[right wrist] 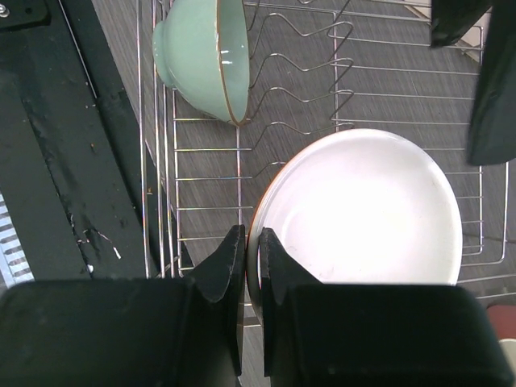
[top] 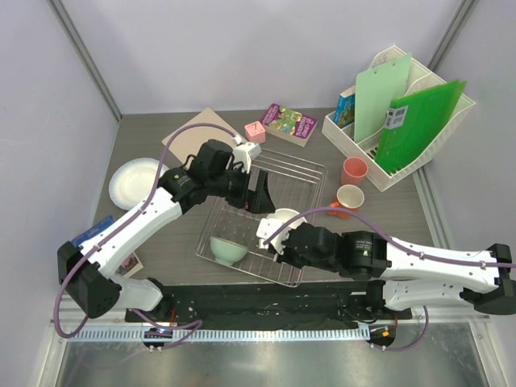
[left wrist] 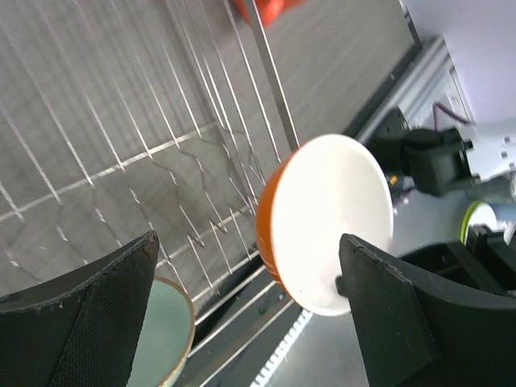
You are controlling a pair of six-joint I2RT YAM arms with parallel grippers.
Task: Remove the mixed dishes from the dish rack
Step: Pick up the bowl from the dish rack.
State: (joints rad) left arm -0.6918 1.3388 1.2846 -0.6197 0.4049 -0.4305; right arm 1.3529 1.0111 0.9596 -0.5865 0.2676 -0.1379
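stack of white plates (top: 133, 184) sits on the table (top: 395, 230) left of the dish rack (top: 302, 172), already out. left gripper (top: 262, 200) hangs over the middle of the rack, fingers spread wide, the orange bowl's rim between them. mint-green bowl (top: 229, 250) is in the rack's near-left corner, propped on its side among the tines; it lies toward the near edge from the left gripper, and that arm looks the better placed for it. orange bowl (right wrist: 363, 210), white inside, is over the near-right part of the rack, tipped up on edge with its mouth turned toward the left wrist camera. right gripper (right wrist: 251, 242) has it: fingers drawn together on the rim, one inside the wall and one outside, bowl body jutting straight out ahead of the fingers. i can't tell if the foot is clear of the wires. pink cup (top: 354, 170) and orange cup (top: 349, 196) stand on the table just right of the rack. my read: the bowl in hand goes up first, then right; the cups are close to that path, so i'd mind the bowl's swing.
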